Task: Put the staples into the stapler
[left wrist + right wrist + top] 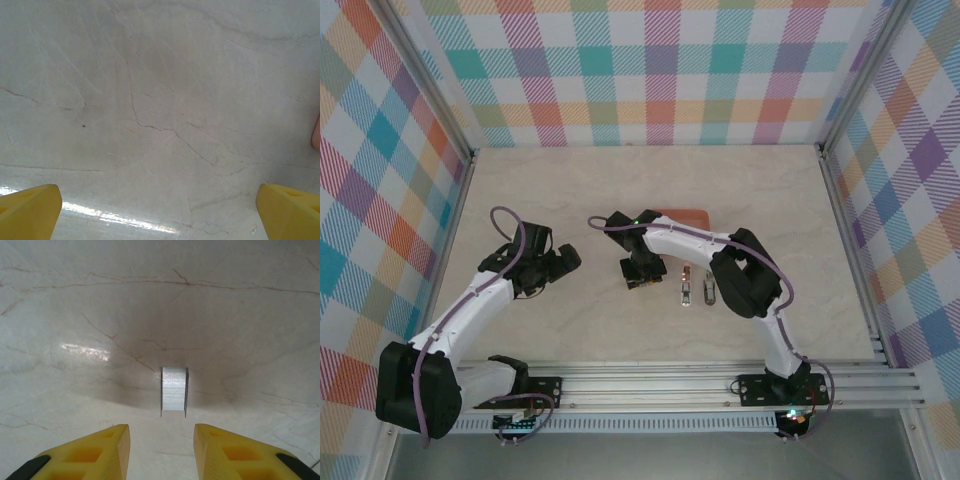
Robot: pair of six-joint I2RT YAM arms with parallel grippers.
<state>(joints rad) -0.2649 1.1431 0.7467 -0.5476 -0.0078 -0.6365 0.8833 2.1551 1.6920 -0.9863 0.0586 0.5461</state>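
Directly ahead of the right gripper (161, 429), jaws narrowly apart and empty, the staples (174, 392) lie flat, apparently centred for pinching; the left gripper (158, 205) idles wide open.

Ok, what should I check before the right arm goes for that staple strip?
1. Staple strip flat on the table, untouched: ok.
2. Right gripper open, gap wider than the strip: ok.
3. Strip roughly lined up with that gap: ok.
4. Left gripper open, holding nothing: ok.
5. Stapler opened to take staples: cannot tell.
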